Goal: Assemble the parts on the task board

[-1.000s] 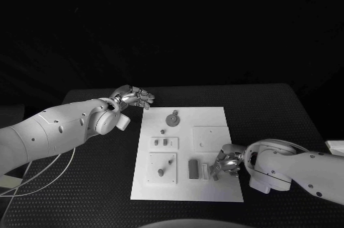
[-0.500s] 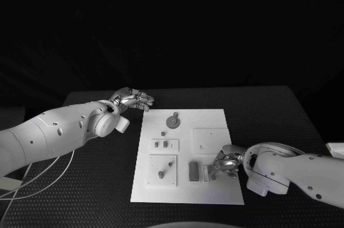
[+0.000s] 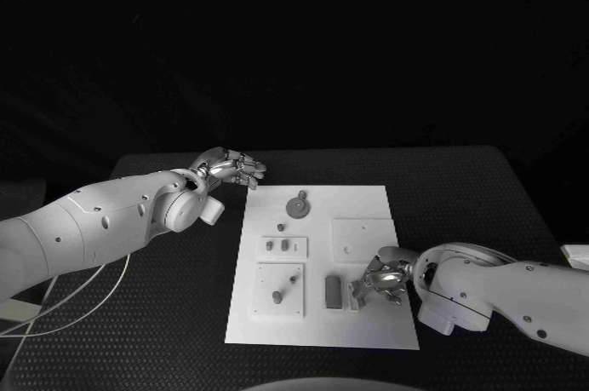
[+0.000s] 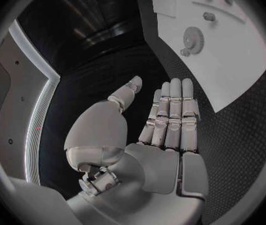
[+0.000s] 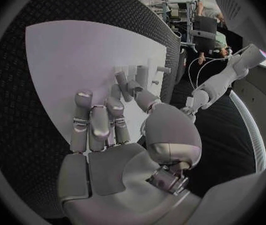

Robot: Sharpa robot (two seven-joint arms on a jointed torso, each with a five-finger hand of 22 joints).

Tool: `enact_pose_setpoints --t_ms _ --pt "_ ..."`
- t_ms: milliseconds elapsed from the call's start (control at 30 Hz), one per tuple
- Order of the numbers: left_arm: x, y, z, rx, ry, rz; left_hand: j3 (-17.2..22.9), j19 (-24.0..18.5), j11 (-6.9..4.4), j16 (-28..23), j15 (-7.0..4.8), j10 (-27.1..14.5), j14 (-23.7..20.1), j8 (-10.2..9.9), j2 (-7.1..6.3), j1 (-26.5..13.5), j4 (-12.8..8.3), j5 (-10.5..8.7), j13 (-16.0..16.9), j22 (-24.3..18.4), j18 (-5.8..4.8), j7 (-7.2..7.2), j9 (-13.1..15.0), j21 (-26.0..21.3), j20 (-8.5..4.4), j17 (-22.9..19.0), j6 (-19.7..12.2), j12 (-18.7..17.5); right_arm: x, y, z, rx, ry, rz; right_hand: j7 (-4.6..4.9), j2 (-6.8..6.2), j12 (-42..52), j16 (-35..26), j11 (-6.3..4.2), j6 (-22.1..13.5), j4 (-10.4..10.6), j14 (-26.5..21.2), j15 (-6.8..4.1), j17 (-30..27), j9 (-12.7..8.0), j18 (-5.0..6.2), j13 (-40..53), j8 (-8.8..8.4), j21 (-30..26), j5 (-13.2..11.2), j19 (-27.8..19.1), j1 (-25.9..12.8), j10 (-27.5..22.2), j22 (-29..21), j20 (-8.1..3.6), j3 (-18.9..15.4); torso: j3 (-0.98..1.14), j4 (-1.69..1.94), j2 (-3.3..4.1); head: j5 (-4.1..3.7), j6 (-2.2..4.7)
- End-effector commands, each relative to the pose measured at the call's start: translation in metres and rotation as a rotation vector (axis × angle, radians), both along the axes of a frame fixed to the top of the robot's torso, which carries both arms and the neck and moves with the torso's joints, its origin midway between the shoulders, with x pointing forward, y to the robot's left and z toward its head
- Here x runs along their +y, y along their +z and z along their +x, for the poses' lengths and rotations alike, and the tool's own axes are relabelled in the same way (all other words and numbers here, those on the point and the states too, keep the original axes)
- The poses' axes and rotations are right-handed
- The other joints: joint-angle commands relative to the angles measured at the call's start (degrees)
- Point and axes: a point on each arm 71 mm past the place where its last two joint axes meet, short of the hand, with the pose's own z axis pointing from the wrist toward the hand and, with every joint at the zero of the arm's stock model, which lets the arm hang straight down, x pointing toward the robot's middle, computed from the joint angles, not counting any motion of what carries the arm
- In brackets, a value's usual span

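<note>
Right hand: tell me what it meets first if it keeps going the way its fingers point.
Probably the small white holder beside the grey block on the white board, just past the right hand fingertips. Depth is unclear, so contact may already exist.

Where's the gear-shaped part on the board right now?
In the head view the gear-shaped part lies near the far end of the task board, toward its left edge, just right of the idle left hand.

Matt white task board (image 3: pixel 368 327), rough woven black table (image 3: pixel 491 195), glossy metal right hand (image 3: pixel 384 280)
</note>
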Motion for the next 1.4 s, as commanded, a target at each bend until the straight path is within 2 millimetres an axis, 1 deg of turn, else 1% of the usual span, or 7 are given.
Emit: enact_pose_setpoints --t_ms 33,267,467,833,1033,1133,1400 --pt "-0.0031 0.0012 0.0 -0.005 -0.012 -0.013 -0.11 0.37 -0.13 -0.29 -0.01 -0.08 0.55 0.31 0.11 -0.41 0.13 -0.02 -0.06 0.07 1.15 -0.14 -0.06 -0.4 0.18 0.06 -0.22 0.2 0.0029 -0.0024 -0.0037 0.05 0.039 -0.002 0.11 0.98 0.21 0.05 0.1 0.47 0.32 0.12 -0.19 0.01 0.21 1.2 -0.02 0.29 0.32 0.21 0.39 -0.1 0.29 1.0 -0.03 0.15 0.01 -0.03 0.01 0.22 -0.09" --pt "-0.0017 0.0012 0.0001 -0.005 -0.009 -0.012 -0.11 0.38 -0.13 -0.32 -0.01 -0.08 0.55 0.32 0.11 -0.41 0.14 -0.02 -0.06 0.08 1.15 -0.14 -0.07 -0.4 0.17 0.1 -0.21 0.2 0.0032 -0.0028 -0.0035 0.053 0.044 -0.004 0.05 1.19 0.45 0.03 0.03 0.77 0.47 0.23 -0.24 0.06 0.01 1.2 0.11 0.28 0.28 0.21 0.48 -1.59 0.47 0.92 -0.01 0.14 0.02 -0.02 0.0 0.29 -0.12" --pt "-0.0021 0.0011 0.0001 -0.004 -0.01 -0.012 -0.11 0.38 -0.13 -0.34 -0.01 -0.07 0.56 0.33 0.11 -0.42 0.14 -0.02 -0.06 0.09 1.15 -0.15 -0.08 -0.41 0.17 0.12 -0.21 0.2 0.0031 -0.0032 -0.0026 0.052 0.051 -0.013 0.0 1.74 0.74 0.01 -0.03 1.17 0.82 0.33 -0.3 0.14 -0.35 1.2 0.27 0.2 0.19 0.2 0.63 -4.54 0.6 0.86 0.0 0.17 0.03 -0.01 0.0 0.25 -0.3" --pt "-0.0023 0.0012 0.0001 -0.004 -0.01 -0.012 -0.1 0.39 -0.13 -0.38 -0.01 -0.07 0.57 0.34 0.11 -0.45 0.16 -0.02 -0.06 0.1 1.14 -0.15 -0.09 -0.43 0.17 0.17 -0.2 0.2 0.0035 -0.0033 0.0002 0.029 0.059 -0.029 -0.11 0.93 0.95 0.05 -0.14 1.55 1.89 0.53 -0.43 0.45 -0.81 1.2 0.33 0.08 0.06 0.21 0.88 -8.71 0.64 0.81 -0.15 0.49 0.08 -0.03 0.0 0.26 -0.54" --pt "-0.0026 0.0011 0.0002 -0.004 -0.011 -0.012 -0.1 0.4 -0.13 -0.4 -0.01 -0.07 0.58 0.35 0.11 -0.45 0.16 -0.02 -0.06 0.11 1.15 -0.15 -0.1 -0.43 0.17 0.2 -0.2 0.19 0.0051 -0.0033 0.0004 0.029 0.059 -0.025 -0.11 0.55 0.89 0.03 -0.15 1.54 2.07 0.51 -0.45 0.4 -0.91 1.2 0.26 0.03 0.03 0.2 0.92 -9.26 0.59 0.81 -0.22 0.73 0.05 -0.03 -0.01 0.28 -0.37" --pt "-0.0024 0.0011 0.0004 -0.004 -0.01 -0.011 -0.09 0.4 -0.13 -0.41 -0.01 -0.07 0.58 0.35 0.11 -0.44 0.16 -0.02 -0.06 0.11 1.15 -0.15 -0.11 -0.44 0.17 0.22 -0.2 0.19 0.0074 -0.0032 0.0002 0.027 0.065 -0.024 -0.12 0.37 0.86 0.02 -0.16 1.54 1.97 0.48 -0.46 0.33 -0.94 1.2 0.21 0.02 0.03 0.21 0.94 -9.25 0.56 0.82 -0.28 0.89 0.06 -0.03 0.01 0.25 -0.45" --pt "-0.0022 0.0011 0.0004 -0.003 -0.009 -0.011 -0.08 0.4 -0.13 -0.44 -0.01 -0.07 0.59 0.35 0.11 -0.43 0.14 -0.02 -0.06 0.12 1.15 -0.15 -0.12 -0.45 0.17 0.25 -0.21 0.19 0.0114 -0.0031 -0.0016 0.034 0.099 -0.024 -0.08 -0.2 0.6 -0.04 -0.11 1.43 0.63 0.36 -0.45 0.09 -1.06 1.2 -0.08 -0.05 0.03 0.2 0.98 -8.21 0.37 0.88 -0.47 1.8 0.07 -0.06 0.0 0.3 -0.48"
